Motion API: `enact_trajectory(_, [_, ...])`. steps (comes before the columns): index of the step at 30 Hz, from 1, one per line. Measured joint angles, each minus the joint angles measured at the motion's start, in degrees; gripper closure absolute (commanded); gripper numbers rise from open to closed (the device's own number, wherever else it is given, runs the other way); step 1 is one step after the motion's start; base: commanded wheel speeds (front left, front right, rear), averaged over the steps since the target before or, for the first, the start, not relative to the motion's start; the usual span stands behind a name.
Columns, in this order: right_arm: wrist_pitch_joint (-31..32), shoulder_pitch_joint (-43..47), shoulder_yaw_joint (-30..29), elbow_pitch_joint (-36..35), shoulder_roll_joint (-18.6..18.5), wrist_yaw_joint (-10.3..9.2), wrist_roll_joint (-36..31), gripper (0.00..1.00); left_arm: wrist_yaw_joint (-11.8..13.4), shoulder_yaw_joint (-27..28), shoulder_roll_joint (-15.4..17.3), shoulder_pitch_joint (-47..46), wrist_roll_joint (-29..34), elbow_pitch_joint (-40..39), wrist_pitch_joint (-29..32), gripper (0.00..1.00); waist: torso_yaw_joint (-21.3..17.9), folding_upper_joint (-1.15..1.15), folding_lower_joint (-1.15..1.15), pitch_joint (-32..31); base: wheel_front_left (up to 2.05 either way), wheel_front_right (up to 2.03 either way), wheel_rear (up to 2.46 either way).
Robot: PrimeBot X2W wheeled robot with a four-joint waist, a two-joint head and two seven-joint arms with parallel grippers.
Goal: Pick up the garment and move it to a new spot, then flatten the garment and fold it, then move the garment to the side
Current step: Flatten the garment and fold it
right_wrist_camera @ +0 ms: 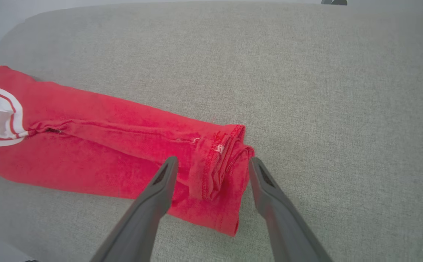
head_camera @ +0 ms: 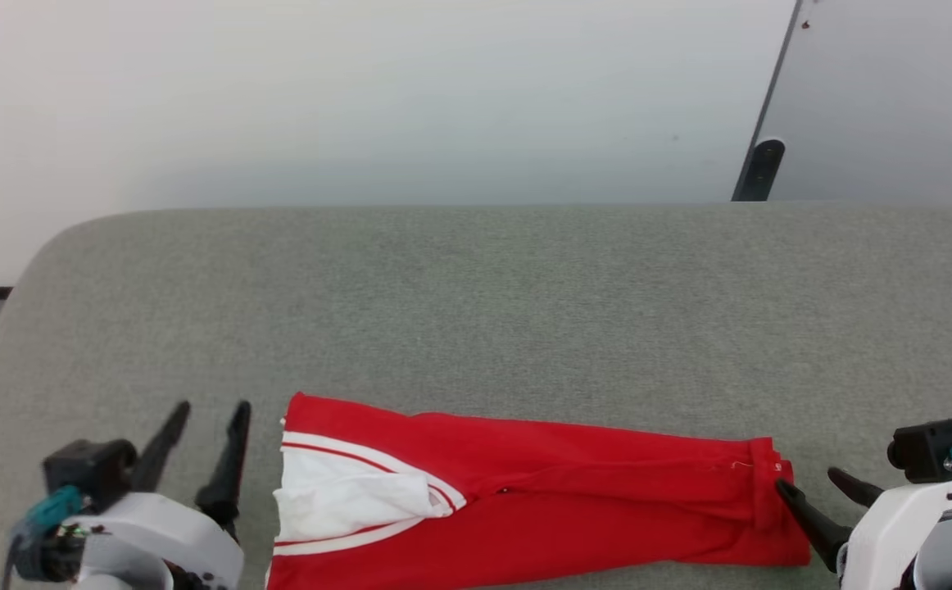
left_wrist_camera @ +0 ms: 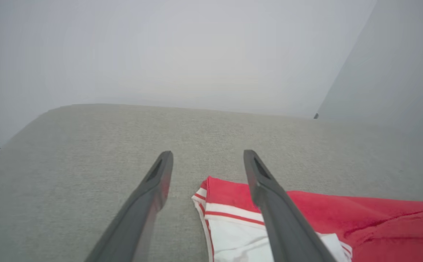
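The garment (head_camera: 574, 492), folded into a long red strip, lies at the 6 o'clock edge of the grey fabric surface (head_camera: 476, 311), with its white sleeve (head_camera: 345, 492) toward 9 o'clock. Left end effector (head_camera: 214, 407): wide, empty, just beside the sleeve end. Right end effector (head_camera: 805, 478): wide, empty, fingers straddling the 3 o'clock hem. Small white hem label (right_wrist_camera: 219, 148): illegible.

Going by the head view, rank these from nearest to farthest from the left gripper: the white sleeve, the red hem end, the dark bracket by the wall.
From the left gripper:
1. White sleeve, just to its right.
2. Red hem end, far to the right.
3. Dark bracket, far back, upper right.
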Motion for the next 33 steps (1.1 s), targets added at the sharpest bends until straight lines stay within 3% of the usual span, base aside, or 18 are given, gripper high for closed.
enact_trajectory(8, [10.72, -1.55, -2.63, 3.85, 0.08, 0.0, 1.04, 0.0, -4.98, 14.1, -9.27, 6.99, 12.05, 0.02, -0.09, 0.0, 2.04, 0.0, 0.0, 0.84, 0.0, 0.0, 0.0])
enact_trajectory(12, [14.85, -4.04, -3.16, 6.39, -0.02, 0.0, 0.98, 0.0, -7.95, 18.01, -13.33, 7.68, 16.9, 0.85, -0.09, 0.0, 3.46, 0.0, 0.0, 1.75, 0.0, 0.0, 0.0])
enact_trajectory(21, [20.83, -8.47, -3.31, 13.11, 0.51, 0.0, 1.02, 0.0, -13.52, 23.2, -21.02, 5.44, 23.56, 3.43, -0.09, 0.0, 7.27, 0.0, 0.0, 4.31, 0.0, 0.0, 0.0])
enact_trajectory(33, [22.09, -14.16, -0.53, 20.92, 0.01, -0.01, 1.1, 0.0, -16.12, 26.28, -26.55, 2.86, 27.43, 5.06, -0.09, 0.0, 10.65, 0.0, 0.0, 7.67, 0.0, 0.0, 0.0])
